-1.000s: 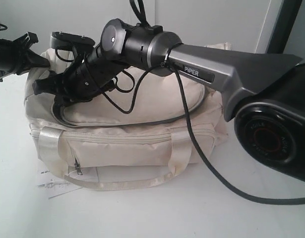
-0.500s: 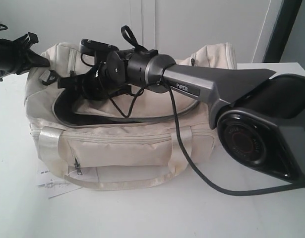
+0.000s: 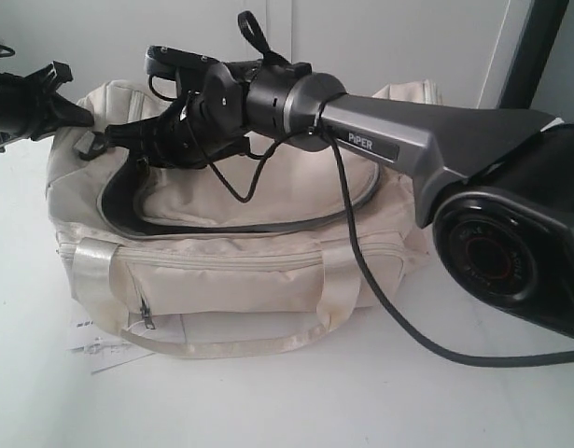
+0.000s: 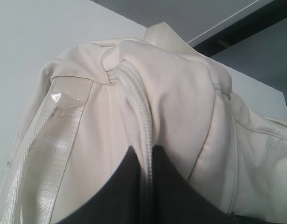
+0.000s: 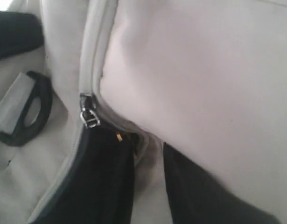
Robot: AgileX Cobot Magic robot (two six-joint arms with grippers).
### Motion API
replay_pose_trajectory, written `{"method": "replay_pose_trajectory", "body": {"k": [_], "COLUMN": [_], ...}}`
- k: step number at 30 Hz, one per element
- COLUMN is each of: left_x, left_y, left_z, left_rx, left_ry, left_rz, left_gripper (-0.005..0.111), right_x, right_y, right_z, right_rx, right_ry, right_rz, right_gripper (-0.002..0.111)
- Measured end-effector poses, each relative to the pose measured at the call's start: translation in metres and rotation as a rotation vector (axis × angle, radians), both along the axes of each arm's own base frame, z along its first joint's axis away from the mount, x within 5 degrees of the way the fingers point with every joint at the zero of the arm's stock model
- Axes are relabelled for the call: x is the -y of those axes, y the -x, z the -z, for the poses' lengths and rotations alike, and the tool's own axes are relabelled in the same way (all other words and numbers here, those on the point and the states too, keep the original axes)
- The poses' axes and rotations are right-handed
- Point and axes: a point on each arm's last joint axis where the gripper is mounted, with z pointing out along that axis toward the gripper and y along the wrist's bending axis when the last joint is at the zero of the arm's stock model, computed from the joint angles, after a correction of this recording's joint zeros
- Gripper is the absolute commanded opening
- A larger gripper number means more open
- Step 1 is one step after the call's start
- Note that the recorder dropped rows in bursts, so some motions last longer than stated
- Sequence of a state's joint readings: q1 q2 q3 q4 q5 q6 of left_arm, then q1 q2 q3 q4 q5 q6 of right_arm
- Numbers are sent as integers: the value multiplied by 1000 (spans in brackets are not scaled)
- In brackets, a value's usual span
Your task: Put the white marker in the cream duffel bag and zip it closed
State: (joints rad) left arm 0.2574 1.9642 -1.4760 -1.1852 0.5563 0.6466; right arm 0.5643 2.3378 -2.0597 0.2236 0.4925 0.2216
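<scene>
The white counter (image 3: pixel 268 401) carries the cream duffel bag (image 3: pixel 231 280), which sits across the middle of the exterior view with its long side and a shiny satin handle (image 3: pixel 221 347) facing the camera. Its top flap (image 3: pixel 259 191) is not zipped: a dark open gap (image 3: pixel 128 217) runs round the flap's left end and along its front edge. The white marker shows in no view. The right arm (image 3: pixel 436 140), grey and bulky, reaches in from the right and lies across the top of the bag, hiding the rear part of the flap, while its black cable (image 3: pixel 380 294) hangs down over the bag's front right corner onto the counter. In the right wrist view the right end effector (image 5: pixel 144 145) is at the zipper track near the bag's left end, its dark fingers (image 5: pixel 106 182) straddling a fold of fabric just beside the metal zipper slider (image 5: pixel 89 116); whether they pinch it I cannot tell. A black end ring (image 5: pixel 26 107) lies near that slider. The left end effector (image 4: pixel 144 156) is at the bag's left end, its fingers closed tightly on the raised zipper seam (image 4: pixel 142 116) of the bag. A small white paper tag (image 3: pixel 100 350) lies on the counter, partly under the bag's front left corner.
</scene>
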Motion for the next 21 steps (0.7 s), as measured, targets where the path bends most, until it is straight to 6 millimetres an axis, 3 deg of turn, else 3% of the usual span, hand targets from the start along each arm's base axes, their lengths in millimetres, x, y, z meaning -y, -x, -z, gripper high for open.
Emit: {"method": "replay_pose_trajectory", "body": {"k": [10,14,18,20,21], "left_x": [0,0,0,0,0], "left_y": [0,0,0,0,0], "left_z": [0,0,0,0,0], "left_rx": [0,0,0,0,0], "left_ry": [0,0,0,0,0], "left_rz": [0,0,0,0,0], "left_gripper": [0,0,0,0,0], "right_x": [-14,-15,-16,-17,-17], "right_y": [13,11,3,0,-1], "right_z": [-2,-4,8,17,19], "right_rx": [5,42,97,109,110], "right_ry": [16,12,6,4,4], "right_rz": [-174,-184,-156,-141,-138], "right_gripper": [23,23,23,16,5]}}
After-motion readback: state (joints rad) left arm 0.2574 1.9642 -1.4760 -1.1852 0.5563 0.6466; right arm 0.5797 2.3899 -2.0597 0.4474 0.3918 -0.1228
